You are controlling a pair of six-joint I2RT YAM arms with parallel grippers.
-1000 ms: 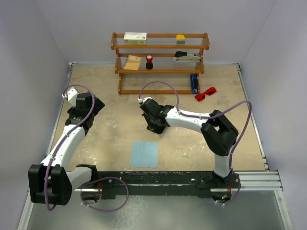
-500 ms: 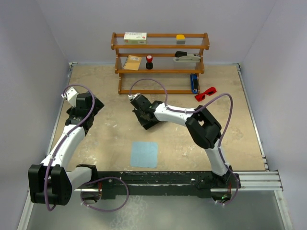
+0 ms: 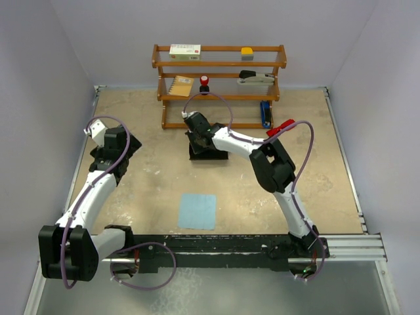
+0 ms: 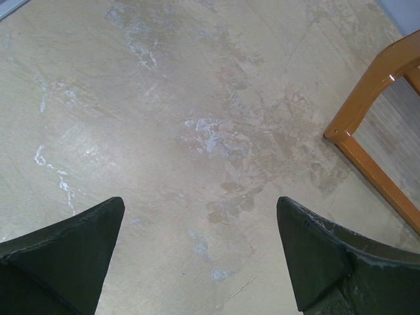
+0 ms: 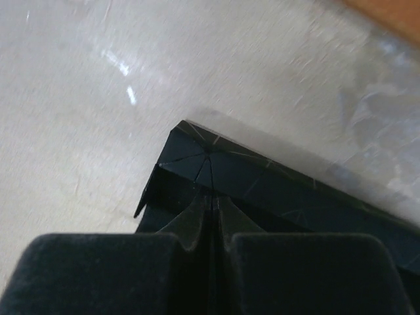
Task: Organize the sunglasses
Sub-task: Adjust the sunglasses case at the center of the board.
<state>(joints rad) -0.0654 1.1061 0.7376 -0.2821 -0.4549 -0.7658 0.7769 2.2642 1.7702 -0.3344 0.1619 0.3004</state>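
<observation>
Sunglasses [image 3: 281,126]: a small, bright red pair lying on the counter [image 3: 144,184] near its far edge, toward the far right corner, just beside the right foot of the wooden shelf [image 3: 220,64]. Frame and arms are the same red. The right arm's cable crosses in front of the pair and hides part of it, and the lenses are too small to make out. Neither pincer touches the pair.

Right arm: rises from its base at the near right corner, bends at the elbow over the middle right of the counter, and stretches left and away toward the front of the shelf. Right pincer [image 5: 213,200]: jaws pressed together with only a thin seam between them. Their tips sit at one corner of the black case [image 5: 262,177], which lies on the counter in front of the shelf. They grip the case there and drag it along.

Left arm: extends from the near left corner along the left edge, wrist turned downward. Left pincer [image 4: 200,203]: jaws spread wide and holding nothing, with bare counter between them and one shelf leg off to the side.

Blue cloth [image 3: 198,210]: lies flat near the middle of the near edge, well apart from the sunglasses.
</observation>
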